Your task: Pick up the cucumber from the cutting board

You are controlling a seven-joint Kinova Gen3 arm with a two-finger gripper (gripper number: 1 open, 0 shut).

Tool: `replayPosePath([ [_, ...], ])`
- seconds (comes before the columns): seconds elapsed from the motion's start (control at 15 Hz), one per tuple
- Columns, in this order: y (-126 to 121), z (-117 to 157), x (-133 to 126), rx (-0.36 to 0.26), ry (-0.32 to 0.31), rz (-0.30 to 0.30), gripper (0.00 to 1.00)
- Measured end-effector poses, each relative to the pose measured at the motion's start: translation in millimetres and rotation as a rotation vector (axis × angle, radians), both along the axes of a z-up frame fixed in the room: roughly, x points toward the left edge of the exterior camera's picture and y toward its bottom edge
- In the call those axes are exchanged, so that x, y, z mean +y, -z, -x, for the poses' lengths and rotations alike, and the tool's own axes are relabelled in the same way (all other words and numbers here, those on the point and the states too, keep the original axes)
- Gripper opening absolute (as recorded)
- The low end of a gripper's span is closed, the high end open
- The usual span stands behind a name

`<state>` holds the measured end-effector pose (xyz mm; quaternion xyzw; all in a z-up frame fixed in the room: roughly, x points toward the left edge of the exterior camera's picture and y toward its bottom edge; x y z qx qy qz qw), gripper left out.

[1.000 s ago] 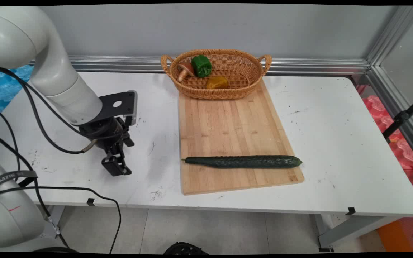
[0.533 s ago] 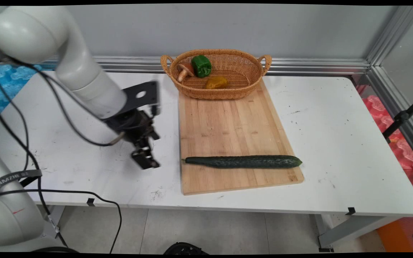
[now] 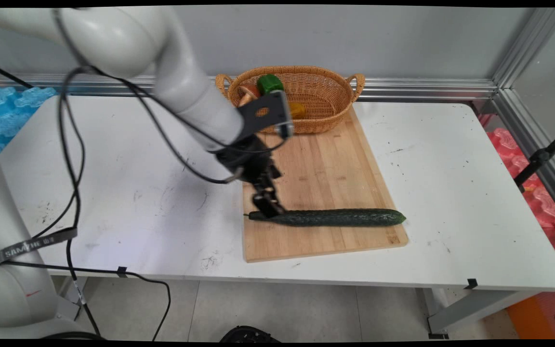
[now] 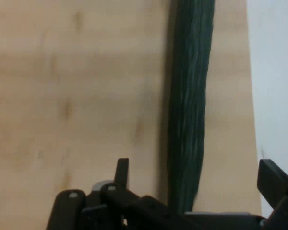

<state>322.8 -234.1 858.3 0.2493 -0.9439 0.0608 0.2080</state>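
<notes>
Now the tool (image 3: 269,208), spread wide, straddles the cucumber's (image 3: 335,217) stem end near the board's (image 3: 316,168) left edge.

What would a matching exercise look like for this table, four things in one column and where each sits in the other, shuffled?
Things:
1. cucumber
2. green pepper
3. wicker basket
4. tool

Places:
A. inside the basket
B. at the cucumber's stem end
C. lying across the cutting board's near part
D. at the cutting board's far end

Pairs: 1-C, 2-A, 3-D, 4-B
</notes>
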Motion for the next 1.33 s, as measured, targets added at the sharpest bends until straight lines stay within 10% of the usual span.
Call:
replayPosePath([
  [0.6, 33, 72, -29, 0.077, 0.027, 0.061, 1.00],
  [1.33, 81, 95, -41, 0.072, 0.054, 0.091, 1.00],
])
